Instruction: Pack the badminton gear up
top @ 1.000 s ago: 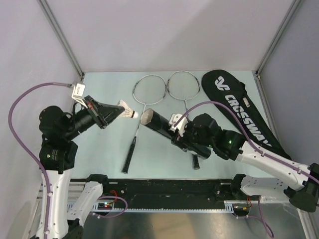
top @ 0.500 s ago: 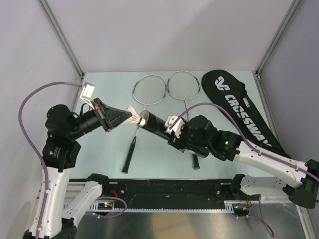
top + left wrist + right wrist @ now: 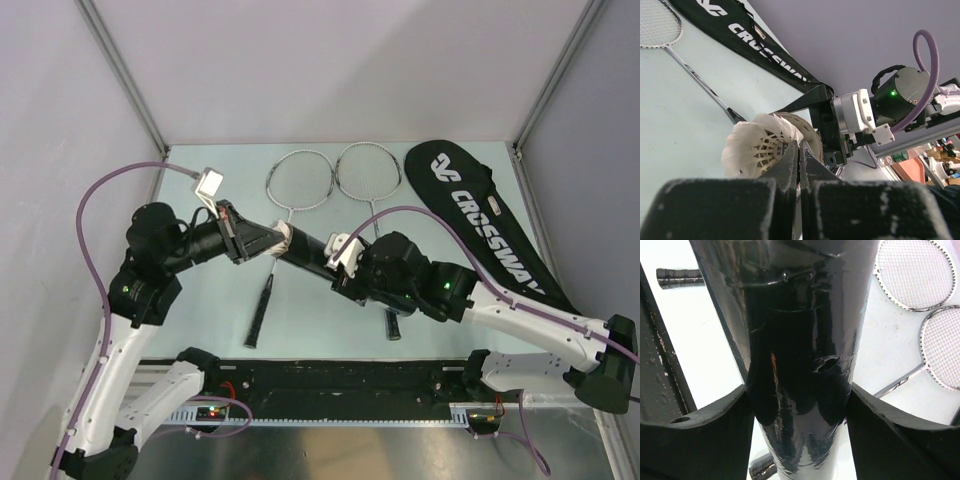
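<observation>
"Where is the shuttlecock [image 3: 758,146]?"

"Right at the open mouth of the tube [image 3: 308,251]. The left gripper [image 3: 799,151] pinches it, jaws nearly together. Which part they grip, I cannot tell."

"And the tube?"

"Slanted above the table [image 3: 200,300], clamped mid-body between the right gripper's [image 3: 798,390] spread jaws."

"How will they handle?"

"The feathers look light and brittle, so I would pinch gently, preferably at the cork. The tube looks stiff but glossy, and it may slip. A firm hold around its middle suits it."

"The rest?"

"The rackets [image 3: 300,180] have their heads beyond the tube. The bag [image 3: 480,215] lies well to its right."
</observation>
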